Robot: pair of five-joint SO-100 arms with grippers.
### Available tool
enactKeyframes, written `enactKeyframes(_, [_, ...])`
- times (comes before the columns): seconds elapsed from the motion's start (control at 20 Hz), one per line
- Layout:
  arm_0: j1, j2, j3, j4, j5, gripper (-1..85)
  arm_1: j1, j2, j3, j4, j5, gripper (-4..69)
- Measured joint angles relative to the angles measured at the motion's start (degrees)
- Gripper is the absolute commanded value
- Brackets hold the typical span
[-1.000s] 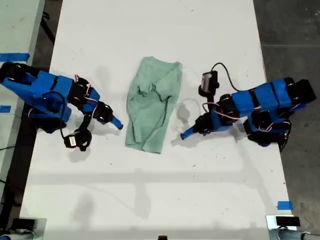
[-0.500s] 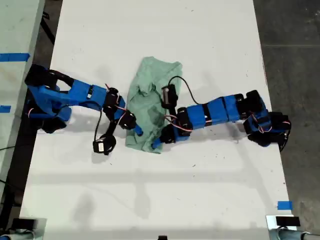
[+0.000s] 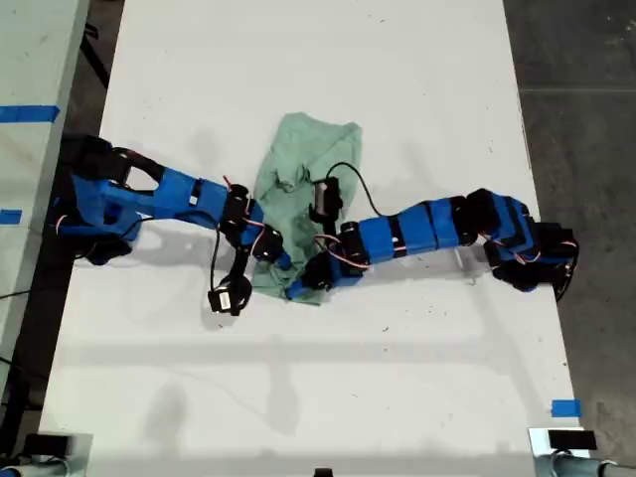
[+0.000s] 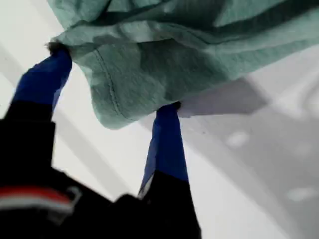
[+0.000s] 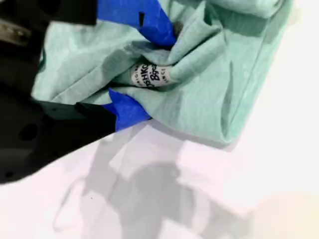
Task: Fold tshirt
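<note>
White table (image 3: 298, 60), crumpled tshirt (image 3: 298, 189): my first gripper (image 4: 112, 84) and my second gripper (image 5: 144, 74), jaws apart astride its 6 o'clock hem, should pinch fully before lifting.

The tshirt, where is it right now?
The tshirt lies crumpled mid-table in the exterior view, between the two arms, whose grippers meet at its near edge.

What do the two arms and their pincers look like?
Both arms have bright blue shells, black joints and loose black cables with thin red-and-white wiring. Each carries a small black camera module. The pincer fingers are blue on black bodies.
</note>
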Motion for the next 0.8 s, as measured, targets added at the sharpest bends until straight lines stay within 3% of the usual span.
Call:
enactKeyframes(0.05, [0.00,-0.79,-1.14,0.00,-0.09,5.7,0.09,-0.79,-0.44,-0.79,0.35,11.6])
enactKeyframes(0.1, [0.00,-1.32,-2.02,0.09,-0.53,0.1,0.09,-1.32,-0.44,-1.23,1.41,0.9])
enactKeyframes(0.15, [0.44,-1.67,-2.81,0.18,-1.14,0.1,0.18,-1.67,-0.44,-1.41,2.37,-1.9])
enactKeyframes(0.4, [2.55,-3.60,-7.21,0.44,-2.29,0.0,-1.05,-1.76,-0.62,-2.64,3.25,-1.8])
enactKeyframes(0.8, [11.95,-11.95,-34.72,15.29,5.63,0.0,-9.93,8.53,2.29,4.75,0.97,-1.8])
